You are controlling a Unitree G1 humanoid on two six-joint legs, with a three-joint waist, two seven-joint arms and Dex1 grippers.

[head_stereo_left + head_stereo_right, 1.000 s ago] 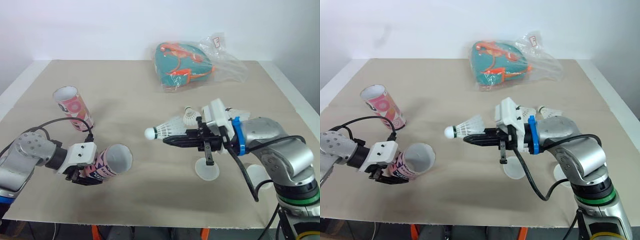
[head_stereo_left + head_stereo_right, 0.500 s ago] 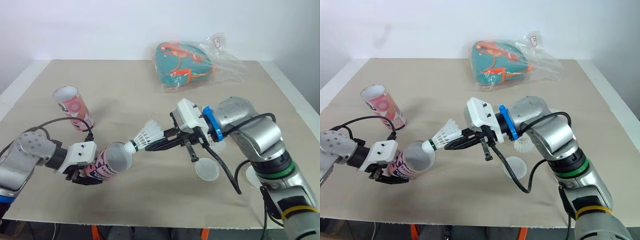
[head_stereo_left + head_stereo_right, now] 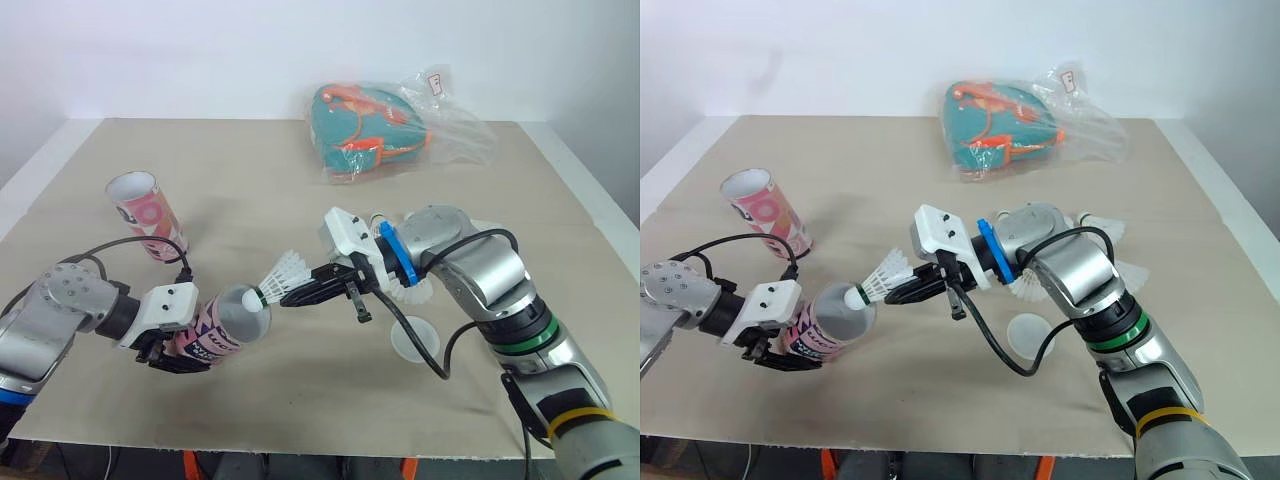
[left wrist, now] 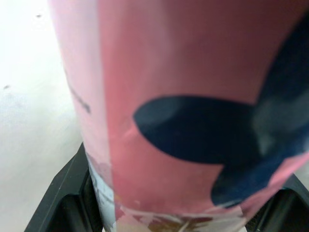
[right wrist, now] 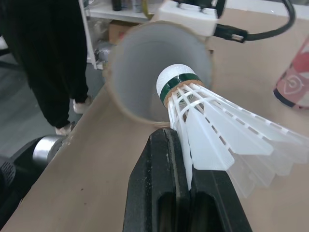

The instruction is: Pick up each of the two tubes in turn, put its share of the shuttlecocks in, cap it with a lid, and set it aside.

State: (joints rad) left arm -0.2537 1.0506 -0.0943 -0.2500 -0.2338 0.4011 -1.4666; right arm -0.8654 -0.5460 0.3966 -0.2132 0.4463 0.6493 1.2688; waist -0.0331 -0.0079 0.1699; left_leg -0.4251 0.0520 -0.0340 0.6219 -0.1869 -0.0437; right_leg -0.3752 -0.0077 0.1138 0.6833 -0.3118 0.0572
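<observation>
A pink patterned tube [image 3: 210,330] lies tilted just above the table, my left gripper [image 3: 172,356] shut on its lower end; its open mouth [image 3: 244,311] faces right. My right gripper [image 3: 296,297] is shut on the feathers of a white shuttlecock [image 3: 279,275], whose cork tip sits at the tube's mouth. The right wrist view shows the shuttlecock [image 5: 212,140] in front of the tube opening [image 5: 145,63]. A second pink tube [image 3: 147,214] stands open at the left. A translucent lid [image 3: 417,340] lies on the table under my right arm.
Loose shuttlecocks [image 3: 412,291] lie behind my right forearm, one more [image 3: 1096,225] further right. A teal bag in clear plastic [image 3: 372,128] sits at the back. A person's legs [image 5: 48,63] stand beyond the table's edge in the right wrist view.
My right gripper has carried the shuttlecock leftward and down until its cork reached the mouth of the held tube. The left gripper and its tube have barely moved.
</observation>
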